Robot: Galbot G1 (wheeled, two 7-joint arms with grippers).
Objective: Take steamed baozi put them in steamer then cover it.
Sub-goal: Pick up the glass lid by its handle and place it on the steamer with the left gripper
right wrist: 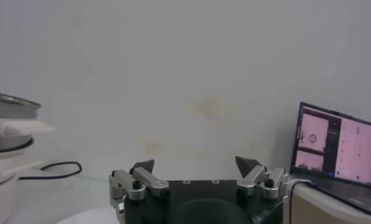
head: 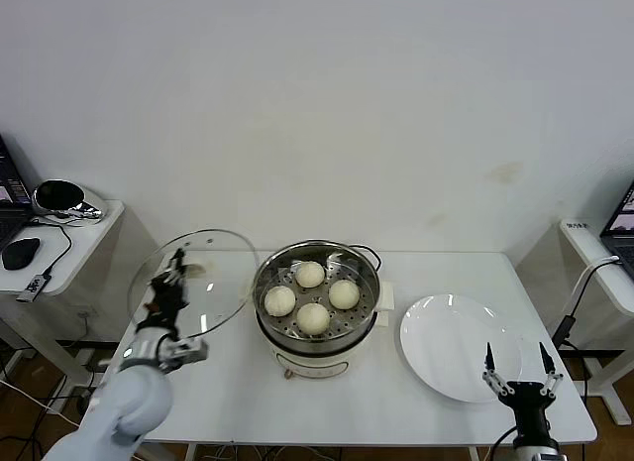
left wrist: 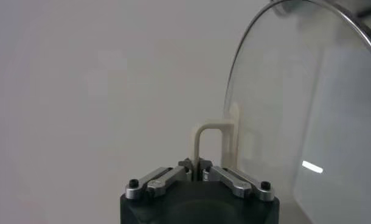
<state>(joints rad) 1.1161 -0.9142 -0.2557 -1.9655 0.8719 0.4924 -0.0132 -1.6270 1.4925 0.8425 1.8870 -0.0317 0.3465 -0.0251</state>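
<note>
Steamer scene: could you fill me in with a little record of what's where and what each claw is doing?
steamer: open on the table, mid-table
steamed baozi: four, all on the tray inside the steamer
cover: held up in the air, tilted, to the steamer's left
left claw: shut on the cover's handle
right claw: open, holding nothing, at the table's near right edge
plate: white, nothing on it, right of the steamer
step left: cover not yet on

A lab: bare white wall, side desks with laptops [right wrist: 335, 149] (screens lit).
</note>
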